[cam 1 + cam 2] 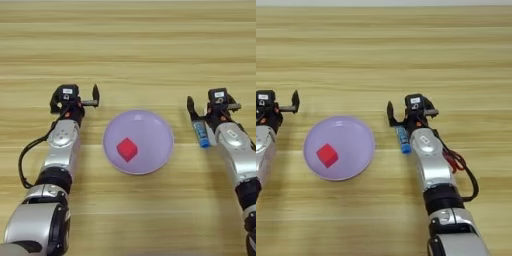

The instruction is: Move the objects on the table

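plate: round shallow lavender plate [138, 142], lying flat, a little below the middle of the frame in the left eye view
cube: small red cube [127, 149], resting inside the plate, left of and below its centre, turned corner-on
tube: short blue stick-like tube with a bright blue end [201, 134], lying on the wood right of the plate, apart from it, roughly upright in the frame
table: broad light wooden table [130, 55] with horizontal grain stripes, filling the frame
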### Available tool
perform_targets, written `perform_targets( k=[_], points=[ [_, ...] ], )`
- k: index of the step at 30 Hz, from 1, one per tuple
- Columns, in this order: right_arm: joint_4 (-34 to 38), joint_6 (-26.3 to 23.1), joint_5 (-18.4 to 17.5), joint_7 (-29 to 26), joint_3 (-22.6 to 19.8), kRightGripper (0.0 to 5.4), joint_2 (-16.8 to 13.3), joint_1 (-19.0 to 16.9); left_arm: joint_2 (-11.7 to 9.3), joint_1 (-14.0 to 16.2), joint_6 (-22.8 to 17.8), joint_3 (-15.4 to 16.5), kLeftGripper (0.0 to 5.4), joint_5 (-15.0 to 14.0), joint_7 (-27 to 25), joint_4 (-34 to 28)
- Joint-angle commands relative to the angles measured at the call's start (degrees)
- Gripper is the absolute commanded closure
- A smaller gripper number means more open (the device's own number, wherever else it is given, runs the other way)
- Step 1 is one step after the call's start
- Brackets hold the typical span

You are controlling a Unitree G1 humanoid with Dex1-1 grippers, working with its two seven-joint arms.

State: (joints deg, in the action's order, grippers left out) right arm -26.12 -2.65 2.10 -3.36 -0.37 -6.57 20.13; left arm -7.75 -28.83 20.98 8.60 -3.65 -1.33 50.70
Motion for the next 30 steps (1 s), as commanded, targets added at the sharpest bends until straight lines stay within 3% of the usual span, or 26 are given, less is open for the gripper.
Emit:
perform_targets(
  k=[1, 6, 15, 30],
  points=[
    [0.8, -4.0, 1.9, -1.8, 2.5, 0.00, -0.8, -1.0, 0.1, -1.0, -0.7, -0.4, 0.02, 0.7, 0.5, 0.1],
    [1.3, -9.7, 1.8, -5.5, 4.8, 0.00, -0.7, -2.0, 0.2, -0.9, -0.8, -0.3, 0.02, 0.8, 0.6, -0.1],
    [1.1, -16.7, -1.5, -6.6, 2.4, 0.00, 0.4, -1.5, 0.1, -0.8, -0.9, -0.2, 0.02, 0.9, 0.5, -0.3],
    [-0.6, -21.9, -3.3, -7.1, 1.8, 0.00, 0.9, -0.8, 0.1, -0.8, -1.1, -0.1, 0.02, 0.9, 0.4, -0.5]
  ],
)
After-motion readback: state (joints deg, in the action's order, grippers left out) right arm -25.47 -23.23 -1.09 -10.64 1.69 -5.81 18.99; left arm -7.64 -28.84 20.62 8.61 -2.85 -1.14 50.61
